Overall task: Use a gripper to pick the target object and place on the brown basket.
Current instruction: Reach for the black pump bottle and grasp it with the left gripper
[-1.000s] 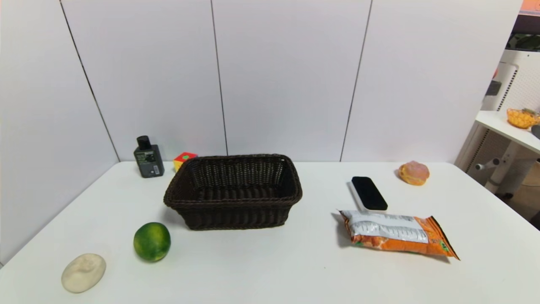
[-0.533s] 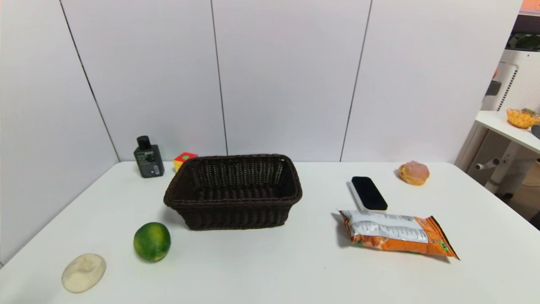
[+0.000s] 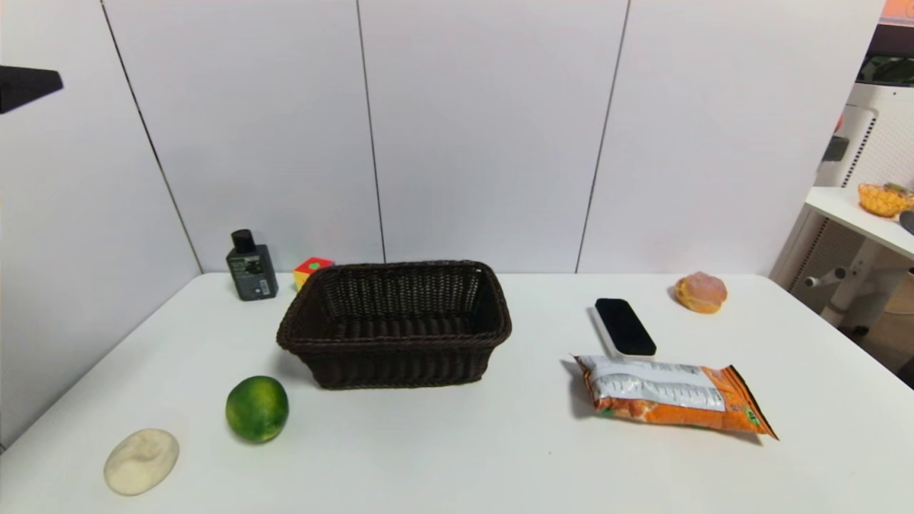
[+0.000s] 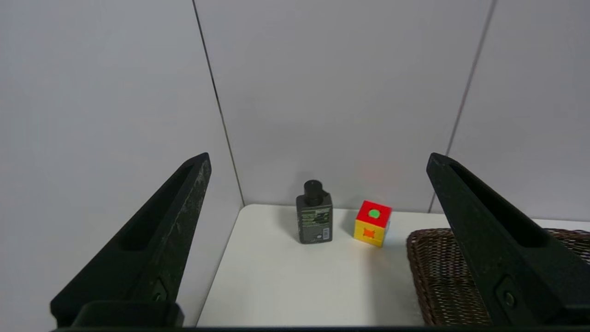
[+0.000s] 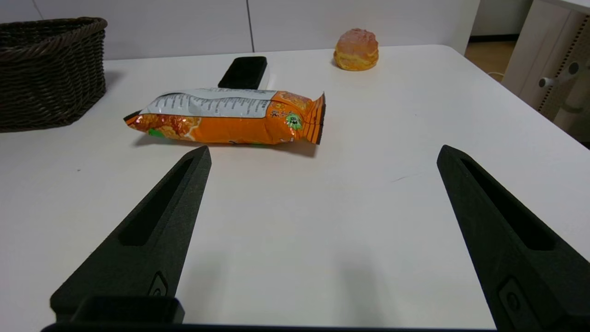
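The target object, a small dark grey bottle (image 3: 251,270) with a black round cap and a greenish-white label, stands upright at the table's far left corner; it also shows in the left wrist view (image 4: 315,216). The brown basket (image 3: 395,344) sits empty mid-table, its corner in the left wrist view (image 4: 421,258). My left gripper (image 4: 318,159) is open and empty, raised high at the left, well short of the bottle; one fingertip (image 3: 28,84) pokes in at the head view's upper left edge. My right gripper (image 5: 322,152) is open and empty, low over bare table near the front.
A multicoloured cube (image 3: 311,270) stands between bottle and basket. A green round fruit (image 3: 257,407) and a pale lump (image 3: 141,460) lie front left. A flat black slab (image 3: 625,326), an orange snack bag (image 3: 668,397) and a bun (image 3: 700,292) lie right. Wall panels stand close behind the bottle.
A black fingertip of my left gripper has come into the head view at the upper left edge. The objects on the table have not moved.
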{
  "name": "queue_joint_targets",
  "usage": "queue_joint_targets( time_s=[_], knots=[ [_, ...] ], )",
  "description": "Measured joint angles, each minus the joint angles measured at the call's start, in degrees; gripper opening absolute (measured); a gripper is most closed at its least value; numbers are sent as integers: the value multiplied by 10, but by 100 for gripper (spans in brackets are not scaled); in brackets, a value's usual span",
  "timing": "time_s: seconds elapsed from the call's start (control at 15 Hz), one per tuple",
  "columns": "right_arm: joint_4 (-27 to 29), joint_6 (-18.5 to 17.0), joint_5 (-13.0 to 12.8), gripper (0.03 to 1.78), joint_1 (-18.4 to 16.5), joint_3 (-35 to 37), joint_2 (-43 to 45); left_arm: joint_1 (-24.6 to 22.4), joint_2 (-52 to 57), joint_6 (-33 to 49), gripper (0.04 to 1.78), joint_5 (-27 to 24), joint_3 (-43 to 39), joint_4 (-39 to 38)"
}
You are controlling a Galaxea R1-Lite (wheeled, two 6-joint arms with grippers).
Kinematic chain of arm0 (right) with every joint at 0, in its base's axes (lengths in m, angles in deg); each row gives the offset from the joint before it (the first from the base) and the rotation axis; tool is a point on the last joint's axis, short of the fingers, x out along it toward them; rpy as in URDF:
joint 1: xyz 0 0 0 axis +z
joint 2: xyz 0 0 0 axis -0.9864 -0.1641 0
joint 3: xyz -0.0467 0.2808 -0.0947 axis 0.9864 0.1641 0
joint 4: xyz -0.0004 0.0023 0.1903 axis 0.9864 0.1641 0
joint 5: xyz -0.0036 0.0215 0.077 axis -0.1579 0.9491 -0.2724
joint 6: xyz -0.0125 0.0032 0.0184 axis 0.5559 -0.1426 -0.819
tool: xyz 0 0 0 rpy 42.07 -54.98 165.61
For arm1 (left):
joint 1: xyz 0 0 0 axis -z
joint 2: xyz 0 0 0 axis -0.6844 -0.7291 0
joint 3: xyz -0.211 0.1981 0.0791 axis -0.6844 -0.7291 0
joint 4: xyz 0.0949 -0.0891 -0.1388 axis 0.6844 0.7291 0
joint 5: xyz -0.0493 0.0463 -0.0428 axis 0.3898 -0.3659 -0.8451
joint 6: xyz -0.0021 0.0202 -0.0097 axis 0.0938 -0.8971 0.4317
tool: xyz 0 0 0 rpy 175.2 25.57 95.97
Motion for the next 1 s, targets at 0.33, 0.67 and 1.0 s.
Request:
queue_joint_targets(
  time_s=[0.33,0.67,1.0],
  knots=[
    [0,0,0,169,0,0,0,-23,-183,0,169,-1,61,-1],
    [0,0,0,169,0,0,0,-31,-324,2,169,-34,81,-4],
    [0,0,-1,169,0,0,0,-44,-402,-18,169,-109,106,-19]
  ],
)
